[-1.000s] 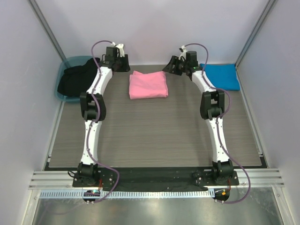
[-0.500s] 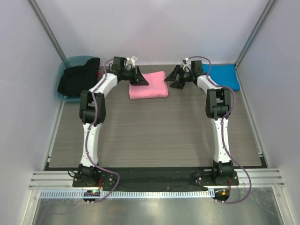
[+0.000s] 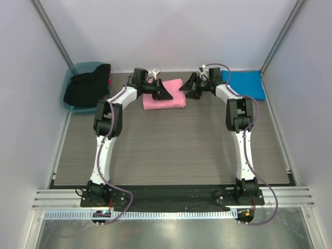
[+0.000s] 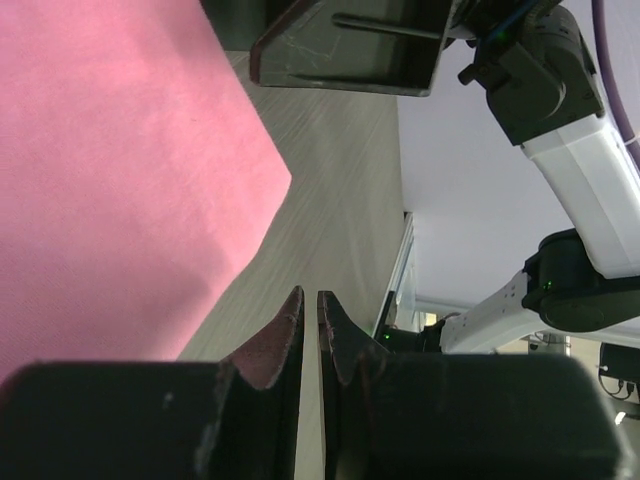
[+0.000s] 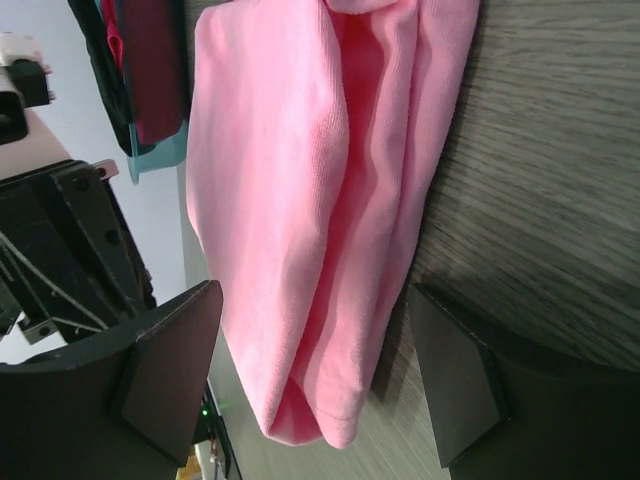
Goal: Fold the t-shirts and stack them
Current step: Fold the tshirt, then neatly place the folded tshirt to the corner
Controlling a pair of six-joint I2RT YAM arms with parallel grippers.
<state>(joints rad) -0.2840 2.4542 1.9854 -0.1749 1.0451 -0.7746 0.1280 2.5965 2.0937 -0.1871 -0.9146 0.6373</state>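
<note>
Pink t-shirt (image 3: pixel 174 102) lies folded at upper centre of the overhead view (blue t-shirt (image 3: pixel 245 84) at upper right). Left gripper (image 4: pixel 310 305) fingers nearly touch, pinching nothing; right gripper (image 5: pixel 315 335) fingers spread wide, straddling its folded edge.

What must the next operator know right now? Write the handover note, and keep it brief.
Left gripper: jaws shut, empty, at the pink t-shirt.
Right gripper: jaws open, empty, facing that shirt's right edge.
Pink t-shirt: folded, far centre. Blue t-shirt: folded flat, far right, apart from the pink one.
Done: both look folded.
Left: stack one on the other.
</note>
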